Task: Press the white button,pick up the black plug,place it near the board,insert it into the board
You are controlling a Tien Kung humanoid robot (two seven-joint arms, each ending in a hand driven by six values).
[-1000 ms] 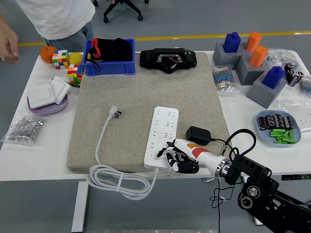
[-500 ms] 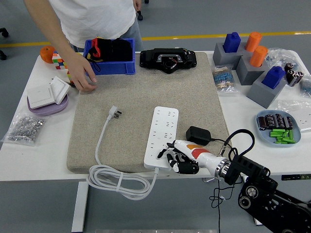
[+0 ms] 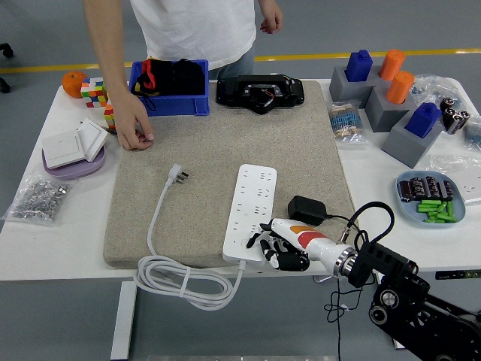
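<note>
A white power strip (image 3: 252, 211) lies on the beige felt mat (image 3: 218, 143), its white cord (image 3: 180, 282) coiled off the mat's front edge and its plug (image 3: 179, 175) on the mat. The black plug (image 3: 307, 210) sits at the mat's right edge, just right of the strip. My right hand (image 3: 276, 245) is at the strip's near right corner, fingers curled down on or just over it, holding nothing. The black plug is a little behind the hand. The left arm is out of view.
A person stands at the far side with one hand (image 3: 135, 135) resting on the mat's far left corner. A blue bin (image 3: 170, 89), black device (image 3: 259, 92), cube puzzles (image 3: 94, 92), switch plates (image 3: 75, 143), bag of screws (image 3: 39, 198), grey blocks (image 3: 391, 101) and a battery plate (image 3: 427, 199) ring the mat.
The person has stepped in behind the table and put a hand down on the mat's far left corner. My right hand has barely moved at the strip's near end.
</note>
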